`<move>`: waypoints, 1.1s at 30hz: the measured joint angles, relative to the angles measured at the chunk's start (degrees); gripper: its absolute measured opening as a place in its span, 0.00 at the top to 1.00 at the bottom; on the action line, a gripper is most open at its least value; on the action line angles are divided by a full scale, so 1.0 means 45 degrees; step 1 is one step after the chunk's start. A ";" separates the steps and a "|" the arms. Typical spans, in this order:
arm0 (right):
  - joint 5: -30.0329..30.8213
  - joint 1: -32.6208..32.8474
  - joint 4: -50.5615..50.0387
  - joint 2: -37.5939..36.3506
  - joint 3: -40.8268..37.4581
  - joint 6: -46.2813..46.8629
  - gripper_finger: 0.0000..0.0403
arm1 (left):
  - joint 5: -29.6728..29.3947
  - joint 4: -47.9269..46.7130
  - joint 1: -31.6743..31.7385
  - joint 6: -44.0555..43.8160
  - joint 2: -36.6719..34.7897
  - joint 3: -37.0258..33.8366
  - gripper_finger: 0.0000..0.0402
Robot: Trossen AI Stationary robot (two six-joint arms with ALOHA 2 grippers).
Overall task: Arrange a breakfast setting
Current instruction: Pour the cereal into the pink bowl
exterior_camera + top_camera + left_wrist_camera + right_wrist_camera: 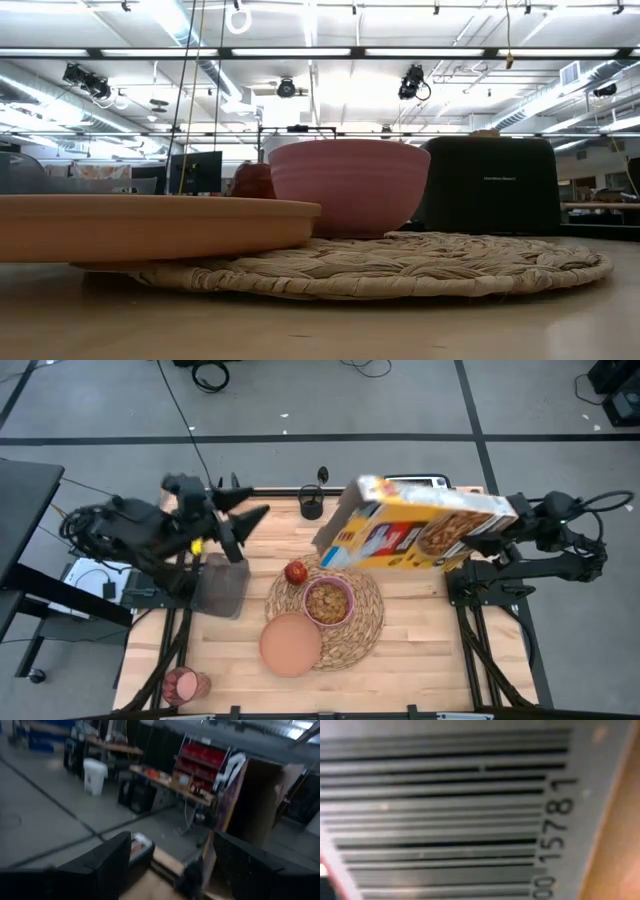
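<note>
Right gripper (492, 532) clamped on yellow cereal box (415, 525), tilted above pink bowl (328, 601) of cereal on woven placemat (362, 628). Left gripper (250, 505) spread apart, empty, near table's far-left edge.

Around my desk (420, 640) of pale wood planks lies a grey floor (100, 400) crossed by dark lines. Overhead, long strip lights (300, 52) and ducts run along the ceiling. Beyond the desk's far right corner stand a white bin (93, 775) and red shelf bins (202, 762)
</note>
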 joint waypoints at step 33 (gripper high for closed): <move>0.1640 0.0000 1.7611 0.3025 0.0019 -0.0601 0.49 | 0.5550 0.5305 0.3686 0.3689 0.3508 -0.0005 0.22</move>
